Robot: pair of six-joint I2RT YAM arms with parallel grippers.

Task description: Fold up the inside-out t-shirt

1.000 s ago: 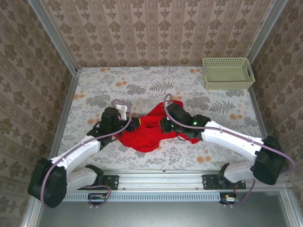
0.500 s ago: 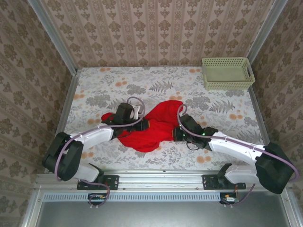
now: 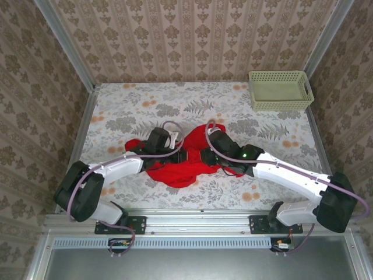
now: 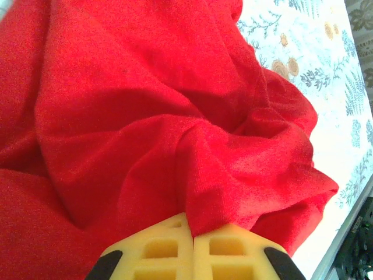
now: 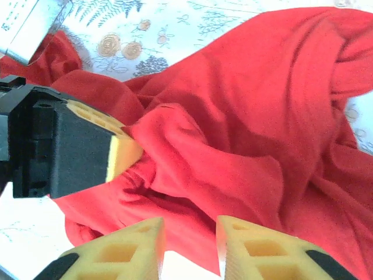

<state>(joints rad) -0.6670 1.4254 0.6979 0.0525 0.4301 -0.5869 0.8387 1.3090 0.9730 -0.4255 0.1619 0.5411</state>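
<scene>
Two grippers meet over the inside-out t-shirt (image 3: 175, 172), which lies bunched at the middle of the table (image 3: 245, 111). My left gripper (image 4: 192, 242) pinches a ridge of cloth, I judge to anchor it. My right gripper (image 5: 189, 248) stands parted, holding nothing. Its wrist camera shows that gap plainly; from overhead I cannot tell.

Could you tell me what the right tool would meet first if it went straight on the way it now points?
Probably the bunched red t-shirt just ahead of the right tool, beside the left tool; depth is unclear.
</scene>
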